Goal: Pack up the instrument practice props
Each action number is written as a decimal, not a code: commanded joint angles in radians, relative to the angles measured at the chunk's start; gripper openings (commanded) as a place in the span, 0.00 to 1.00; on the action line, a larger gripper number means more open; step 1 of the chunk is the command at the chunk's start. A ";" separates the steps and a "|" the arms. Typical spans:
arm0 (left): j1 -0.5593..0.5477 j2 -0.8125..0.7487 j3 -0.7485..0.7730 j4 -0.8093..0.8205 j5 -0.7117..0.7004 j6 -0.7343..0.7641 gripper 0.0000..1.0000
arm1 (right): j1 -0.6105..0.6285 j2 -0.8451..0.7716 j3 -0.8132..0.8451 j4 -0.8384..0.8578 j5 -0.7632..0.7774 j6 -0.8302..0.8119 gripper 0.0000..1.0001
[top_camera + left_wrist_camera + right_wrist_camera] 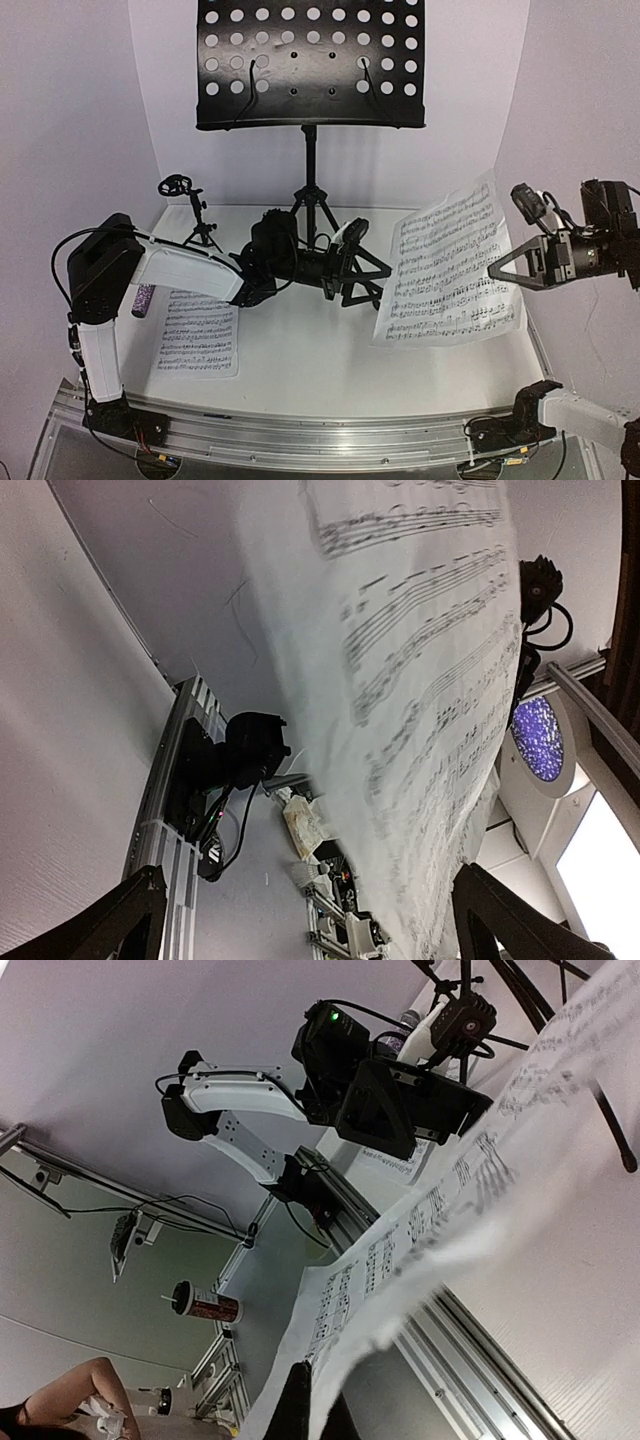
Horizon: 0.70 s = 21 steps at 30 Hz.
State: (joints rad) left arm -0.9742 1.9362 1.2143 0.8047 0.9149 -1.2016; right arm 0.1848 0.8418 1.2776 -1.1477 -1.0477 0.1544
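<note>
My right gripper (495, 271) is shut on the right edge of a white sheet-music page (450, 265), which hangs tilted above the table. In the right wrist view its fingertips (305, 1390) pinch the page (440, 1210). My left gripper (380, 283) stands open at the page's left edge. In the left wrist view the page (420, 680) runs between the wide-apart fingers (500, 920), untouched. A second page (198, 333) lies flat at the front left. The purple microphone (143, 298) lies partly hidden behind the left arm. The small mic stand (190, 205) and the tall music stand (310, 65) stand at the back.
The music stand's tripod legs (312, 215) spread just behind the left gripper. White walls close in the table on both sides and at the back. A metal rail (300, 430) runs along the near edge, carrying both arm bases.
</note>
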 commanded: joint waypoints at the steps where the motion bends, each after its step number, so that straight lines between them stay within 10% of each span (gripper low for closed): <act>1: 0.035 -0.041 -0.021 -0.005 0.033 -0.015 1.00 | 0.002 0.042 0.082 -0.050 -0.023 -0.081 0.00; 21: -0.054 0.019 0.088 0.085 0.006 -0.036 0.80 | 0.001 0.068 0.112 -0.066 -0.005 -0.116 0.00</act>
State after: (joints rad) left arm -1.0322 1.9659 1.3028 0.8574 0.9385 -1.2161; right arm 0.1848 0.9081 1.3689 -1.2018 -1.0437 0.0665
